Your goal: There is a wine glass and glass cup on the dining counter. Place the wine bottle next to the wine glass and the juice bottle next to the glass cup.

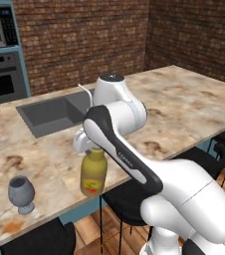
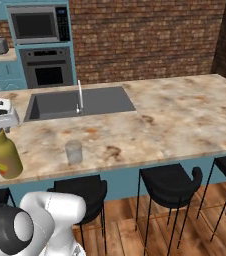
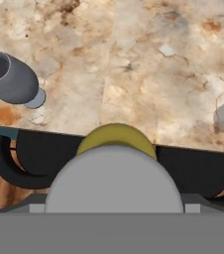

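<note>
Where the dining counter (image 1: pixel 184 107) ends at its near edge, the wine glass (image 1: pixel 21 193) stands on the left. Next comes the juice bottle (image 1: pixel 94 171), yellow with a grey cap, right under the gripper (image 1: pixel 84 143). The glass cup (image 2: pixel 74 151) is further right. Whether the jaws squeeze the cap, I cannot tell; the cap hides the fingertips.

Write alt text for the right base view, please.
The gripper holds the top of the juice bottle at the dining counter's front edge, left of the glass cup. Behind them lies a grey sink.
</note>
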